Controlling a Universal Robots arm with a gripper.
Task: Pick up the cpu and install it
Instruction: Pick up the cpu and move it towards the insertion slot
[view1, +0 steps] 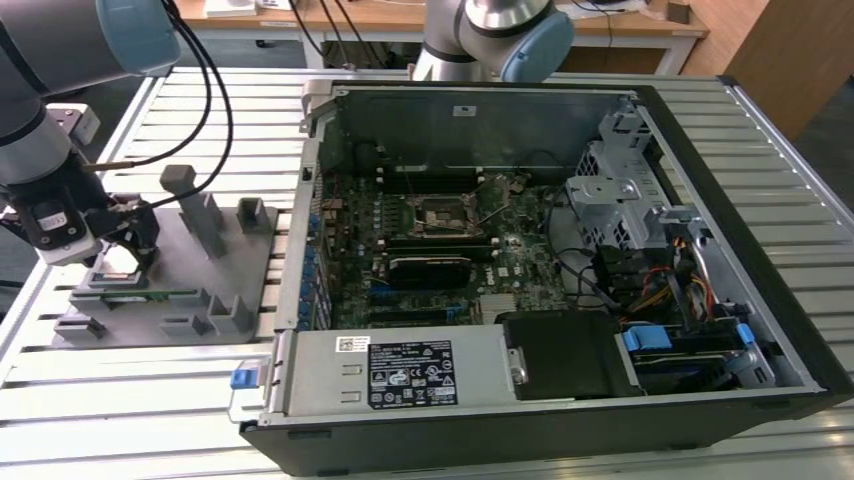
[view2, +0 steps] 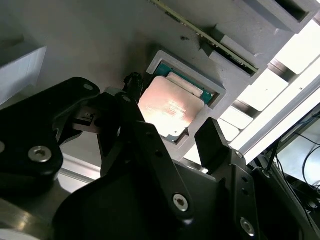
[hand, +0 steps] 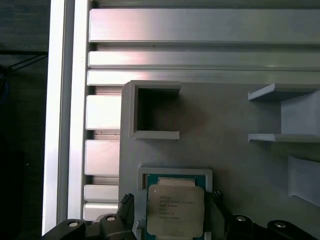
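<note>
We're at the pickup step: the gripper (hand: 171, 200) hangs over the cpu (hand: 175, 210), which lies in its pocket on the grey fixture (hand: 225, 125), with the fingers (hand: 126, 204) spread either side, not pinching. We judge a grasp needs them square on the chip's edges. The exterior view adds the motherboard socket (view1: 441, 212), well apart.

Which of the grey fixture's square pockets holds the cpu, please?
The framed pocket at the gripper, holding the cpu; the walled pocket beside it is empty.
</note>
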